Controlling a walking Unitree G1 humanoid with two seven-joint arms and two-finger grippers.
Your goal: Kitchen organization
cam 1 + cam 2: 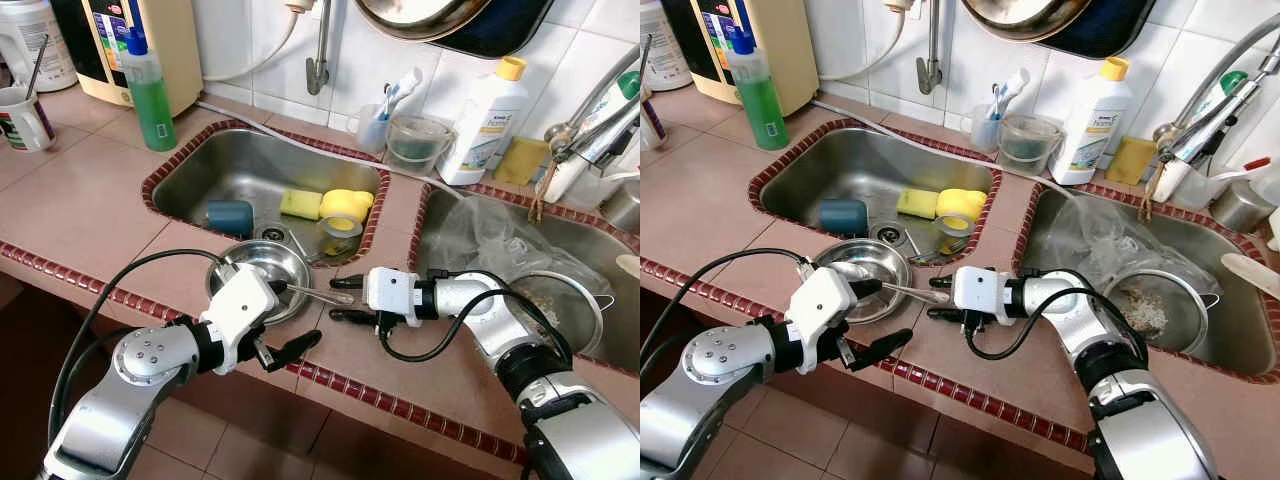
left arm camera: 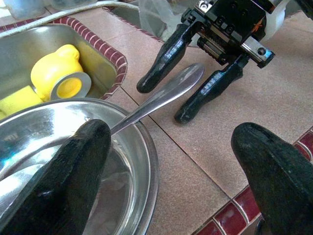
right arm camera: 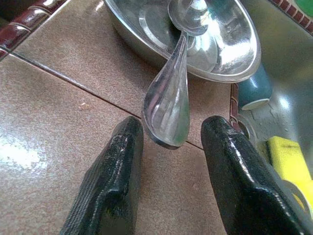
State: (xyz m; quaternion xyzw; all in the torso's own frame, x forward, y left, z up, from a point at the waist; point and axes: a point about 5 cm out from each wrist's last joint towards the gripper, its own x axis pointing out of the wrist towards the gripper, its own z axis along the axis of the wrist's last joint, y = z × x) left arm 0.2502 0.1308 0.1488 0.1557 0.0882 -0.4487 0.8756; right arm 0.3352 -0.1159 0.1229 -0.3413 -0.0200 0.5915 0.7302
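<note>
A: Largest item first. Worktop (image 1: 90, 210), tiled pink with a red border, two steel sinks set into it. Near sink (image 1: 215, 170) holds a teal cup (image 1: 230, 216), a yellow sponge (image 1: 300, 203) and a roll of tape (image 1: 342, 226) against something yellow.

B: Next down?

A: Steel bowl (image 1: 262, 262), on the worktop between the near sink and the front edge. A spoon (image 1: 318, 293) lies in it, its bowl end inside, its handle sticking out over the rim toward the right tool (image 1: 347, 306).

B: State of the tools?

A: Right tool: fingers spread moderately, one on each side of the handle tip, apparently not yet touching it, holding nothing. Left tool (image 1: 277, 322): fingers wide apart, empty, over the bowl's rim, one finger above the bowl and the other out past it on the edge side.

B: Risks, by my reading?

A: Entry one: the handle hangs free above the tile, so a close that lands off-centre could lever the spoon round and flip it out of the bowl. Entry two: the bowl is light and smooth, and a push along the spoon may slide it toward the sink lip or the front edge. Entry three: polished, tapering metal; a grip only on the tip may slip on lifting. Entry four: both tools are near each other, so their fingers could clash.
</note>
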